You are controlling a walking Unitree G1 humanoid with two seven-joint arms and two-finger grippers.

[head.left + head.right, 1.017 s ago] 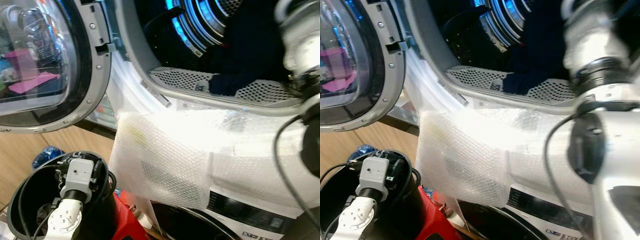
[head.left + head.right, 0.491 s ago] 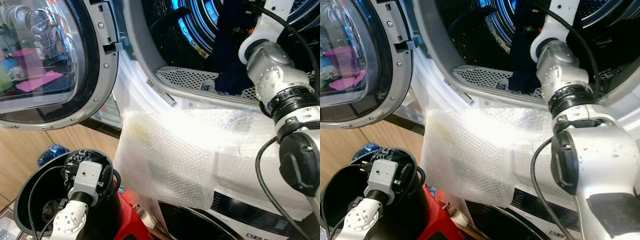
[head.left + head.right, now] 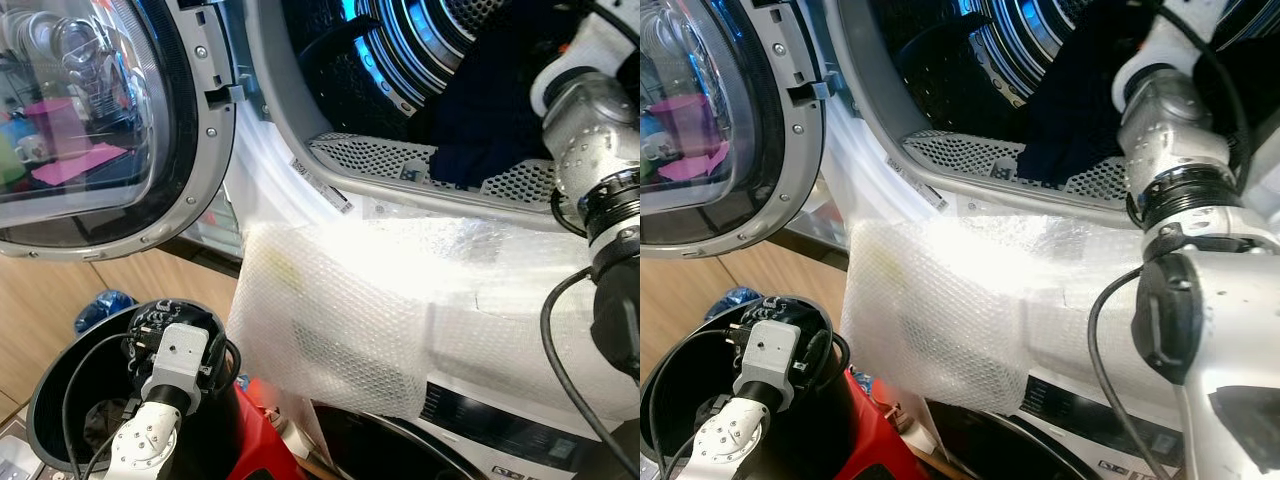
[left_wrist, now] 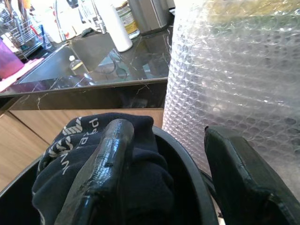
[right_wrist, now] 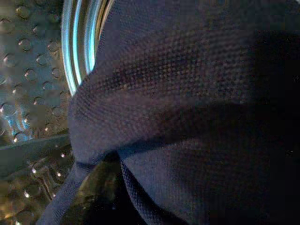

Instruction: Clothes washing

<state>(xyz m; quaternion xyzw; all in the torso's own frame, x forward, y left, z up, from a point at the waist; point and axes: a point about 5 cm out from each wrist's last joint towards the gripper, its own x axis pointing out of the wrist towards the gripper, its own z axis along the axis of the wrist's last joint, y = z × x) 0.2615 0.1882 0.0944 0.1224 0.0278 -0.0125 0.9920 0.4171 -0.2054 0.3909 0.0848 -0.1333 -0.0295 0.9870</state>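
Note:
A dark navy garment (image 3: 485,100) hangs in the mouth of the washer drum (image 3: 400,50), its lower end on the perforated lip. My right arm (image 3: 585,110) reaches into the drum beside it. In the right wrist view the navy cloth (image 5: 187,103) drapes over my right gripper, which is shut on it, with one black finger (image 5: 93,197) peeking out below. My left gripper (image 4: 165,130) is open inside a black basket (image 3: 45,390). One of its fingers rests on a dark garment with white lettering (image 4: 70,145).
The round glass door (image 3: 100,130) stands swung open on the left. Bubble wrap (image 3: 380,300) covers the machine front below the drum, above a second appliance (image 3: 480,430). A red object (image 3: 255,440) sits beside the basket, and something blue (image 3: 100,305) shows behind it against the wooden cabinet front.
My right arm has shifted to the right in the drum opening, and the navy garment hangs wider than half a second ago. The left arm stays in the basket.

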